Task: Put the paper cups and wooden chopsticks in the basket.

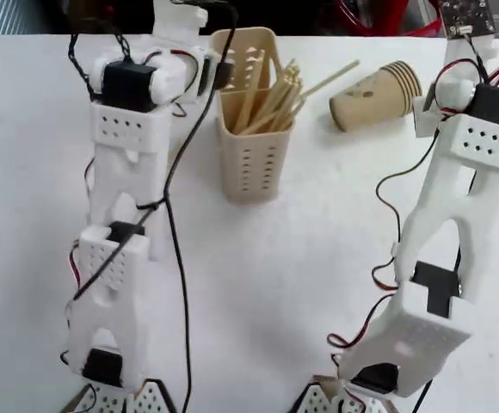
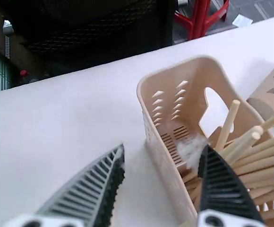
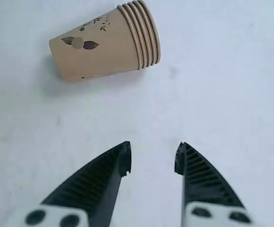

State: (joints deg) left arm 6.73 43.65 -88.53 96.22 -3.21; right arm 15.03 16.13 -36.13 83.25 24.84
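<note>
Here, both my claws are spread and empty above the table (image 1: 275,284).
My left claw (image 2: 163,151) stands wide open astride one wall of the basket (image 2: 170,109), one finger outside it and the other over the chopsticks (image 2: 255,151). These lean in a bundle inside the basket, their tips jutting past the rim. My right claw (image 3: 152,149) is parted too and grips nothing. It hangs over bare table near the cups (image 3: 106,45), a nested stack lying on its side, outside the basket and apart from it.
</note>
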